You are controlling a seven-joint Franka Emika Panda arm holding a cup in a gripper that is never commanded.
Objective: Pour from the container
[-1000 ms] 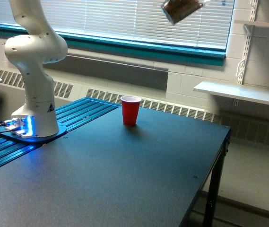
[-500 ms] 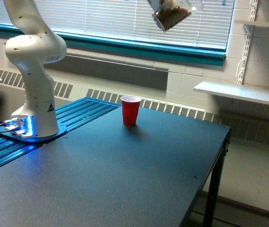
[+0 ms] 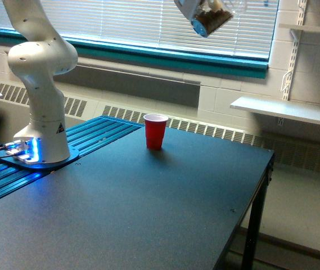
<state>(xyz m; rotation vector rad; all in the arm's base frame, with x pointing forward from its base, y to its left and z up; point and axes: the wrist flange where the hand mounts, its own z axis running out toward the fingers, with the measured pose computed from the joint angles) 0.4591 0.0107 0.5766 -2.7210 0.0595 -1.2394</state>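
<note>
Clear container (image 3: 207,16) w/ brown granular contents hangs tilted at top edge of exterior view, in front of the window blinds (image 3: 120,22), high above counter (image 3: 148,208) and toward the view's right of the red cup (image 3: 155,131). Gripper is cut off by frame edge; can't tell its opening or grip. Red cup stands upright on counter. Arm base (image 3: 40,112) sits at view's left.

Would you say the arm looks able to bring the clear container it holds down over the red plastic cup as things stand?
Probably yes. The clear plastic container with brown contents hangs tilted high above the red plastic cup, off toward the exterior view's right. Nothing stands between them, and the dark table around the cup is bare.
</note>
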